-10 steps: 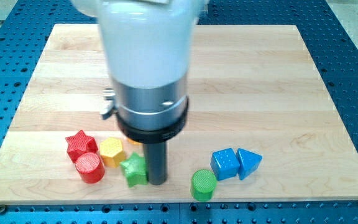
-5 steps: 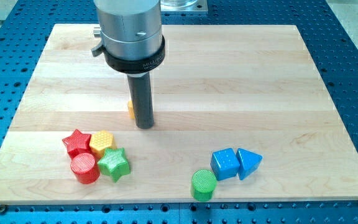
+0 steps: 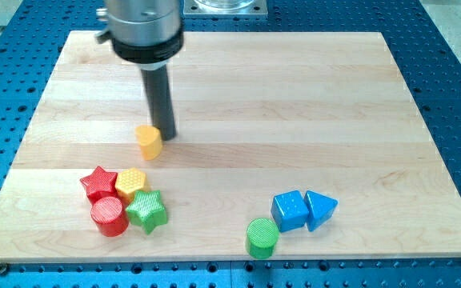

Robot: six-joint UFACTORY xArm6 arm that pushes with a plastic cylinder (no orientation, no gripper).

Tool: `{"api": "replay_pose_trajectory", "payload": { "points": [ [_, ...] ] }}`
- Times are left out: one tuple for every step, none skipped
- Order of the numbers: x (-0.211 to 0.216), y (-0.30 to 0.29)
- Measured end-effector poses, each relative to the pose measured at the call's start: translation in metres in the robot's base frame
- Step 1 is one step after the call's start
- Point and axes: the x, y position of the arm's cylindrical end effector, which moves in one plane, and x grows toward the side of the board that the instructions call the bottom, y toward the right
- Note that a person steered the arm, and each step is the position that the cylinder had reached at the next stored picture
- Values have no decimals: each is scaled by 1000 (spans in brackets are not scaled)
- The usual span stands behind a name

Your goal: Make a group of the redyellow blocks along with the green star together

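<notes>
My tip (image 3: 164, 134) stands just to the right of a small yellow block (image 3: 148, 142), touching or nearly touching it, left of the board's middle. Below, near the bottom left, four blocks sit tightly together: a red star (image 3: 98, 182), a yellow hexagon block (image 3: 130, 183), a red cylinder (image 3: 109, 216) and a green star (image 3: 146, 211). The lone yellow block lies a short way above this cluster, apart from it.
A green cylinder (image 3: 262, 237) stands near the bottom edge, right of centre. A blue cube (image 3: 290, 210) and a blue triangle block (image 3: 320, 210) sit side by side to its upper right. The wooden board (image 3: 310, 96) lies on a blue perforated table.
My tip has moved up and to the left, away from the green star. The star now sits against the red and yellow blocks, and the lone yellow block has shifted left.
</notes>
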Motion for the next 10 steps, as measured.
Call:
{"api": "replay_pose_trajectory", "payload": {
  "points": [
    [6, 0],
    [-2, 60],
    [18, 80],
    [31, 46],
    [31, -5],
    [31, -36],
    [31, -41],
    [45, -19],
    [68, -9],
    [68, -17]
  ]
}}
